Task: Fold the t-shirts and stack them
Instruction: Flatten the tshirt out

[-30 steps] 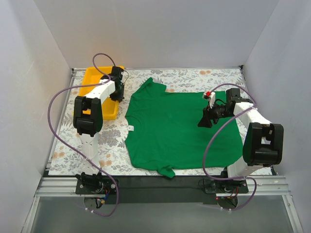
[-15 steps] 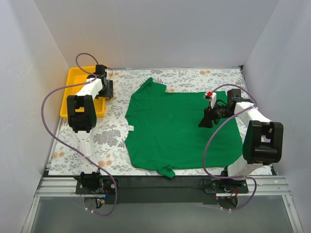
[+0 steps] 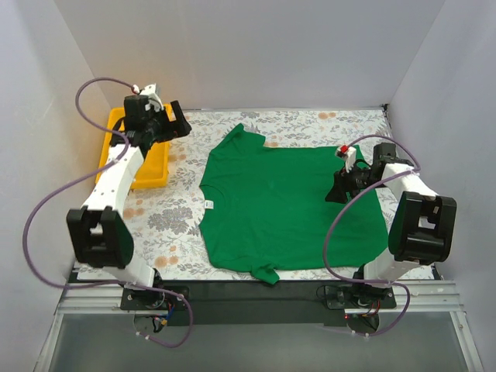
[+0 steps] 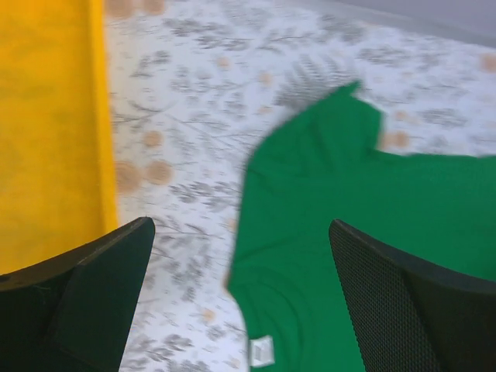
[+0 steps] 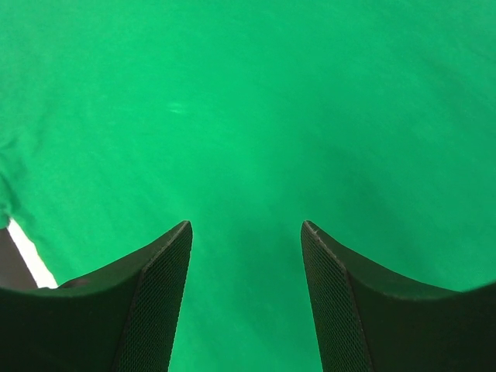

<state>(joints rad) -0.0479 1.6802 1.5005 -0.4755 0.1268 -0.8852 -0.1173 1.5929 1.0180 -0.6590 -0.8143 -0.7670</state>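
Note:
The green t-shirt [image 3: 287, 205] lies spread flat on the flowered table, collar to the left with a white tag [image 4: 261, 350] showing. My left gripper [image 3: 174, 122] hangs high over the table's back left, between the yellow tray [image 3: 155, 167] and the shirt's upper sleeve. In the left wrist view its jaws [image 4: 240, 223] stand wide open and empty, with the t-shirt [image 4: 372, 194] below on the right. My right gripper [image 3: 337, 190] is low over the shirt's right part. It is open [image 5: 246, 225], with only the green t-shirt [image 5: 248, 93] beneath and nothing between the fingers.
The yellow tray [image 4: 46, 116] sits at the back left, close to the left wall. White walls close in the table on three sides. A purple cable loops off each arm. The flowered cloth [image 3: 167, 221] shows between tray and shirt.
My left gripper opened, let go of the tray and rose toward the back left. The tray now sits further left than a second ago. The right gripper shifted slightly right.

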